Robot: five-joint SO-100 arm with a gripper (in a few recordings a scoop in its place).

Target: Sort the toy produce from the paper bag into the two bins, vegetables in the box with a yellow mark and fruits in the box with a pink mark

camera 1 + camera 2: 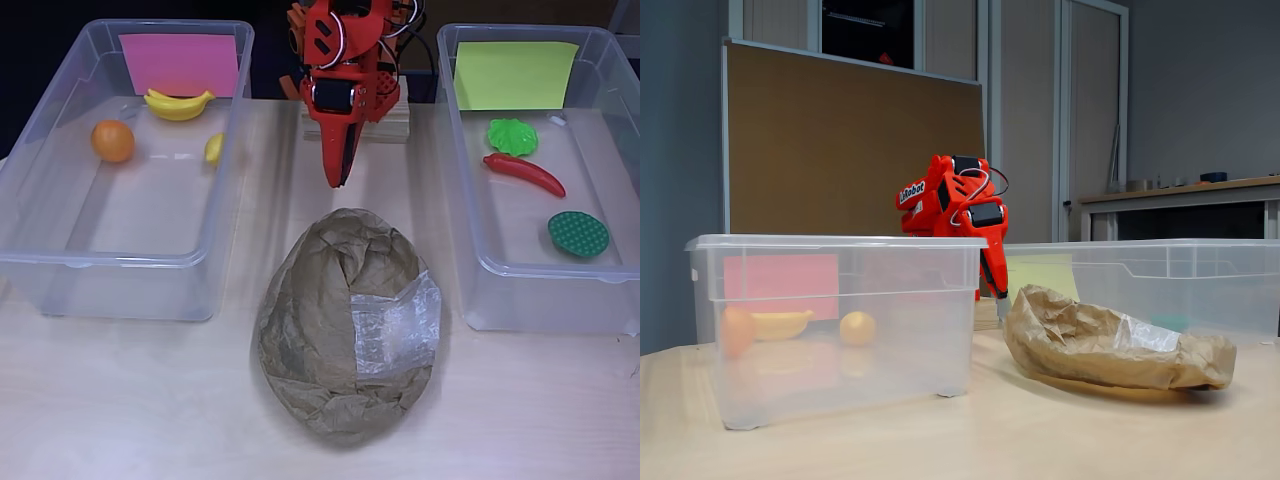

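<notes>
crumpled paper bag lies below the red gripper, its jaws closed, empty.

Red arm folded compactly over its base, wrist bent downward. Gripper points down toward the desk, jaws closed together, holding nothing; fingertips hang just clear of the surface

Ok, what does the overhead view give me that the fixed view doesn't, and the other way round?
Overhead alone: the yellow mark bin's contents, a green leaf, red chili and a dark green piece. Fixed alone: the side profile, the bag lying low and flattened on the table. Both: the gripper behind the bag, and the banana, orange and a small yellow fruit in the pink bin.
</notes>
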